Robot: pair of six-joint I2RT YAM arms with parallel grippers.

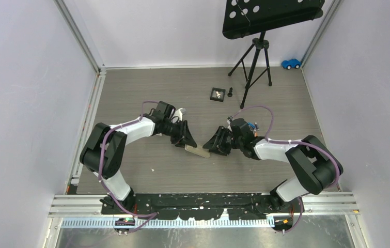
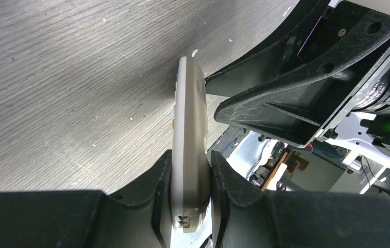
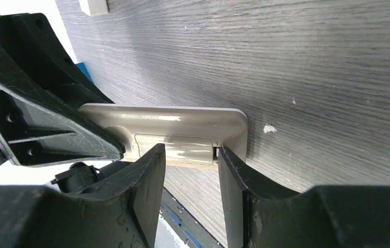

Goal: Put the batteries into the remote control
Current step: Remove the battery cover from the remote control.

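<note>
While the left gripper (image 2: 191,157) clamps the remote control (image 2: 189,113) across its thickness, midway between the side edges of the table (image 1: 130,93), the right gripper (image 3: 190,152), fingers parted, straddles the battery cover (image 3: 174,147) at the remote's free end; its long axis runs arm to arm.

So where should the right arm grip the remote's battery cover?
Likely the battery cover, at its end by the tip of the remote, from the back face: the left end effector clamps the other end by the broad faces, leaving that panel exposed.
</note>
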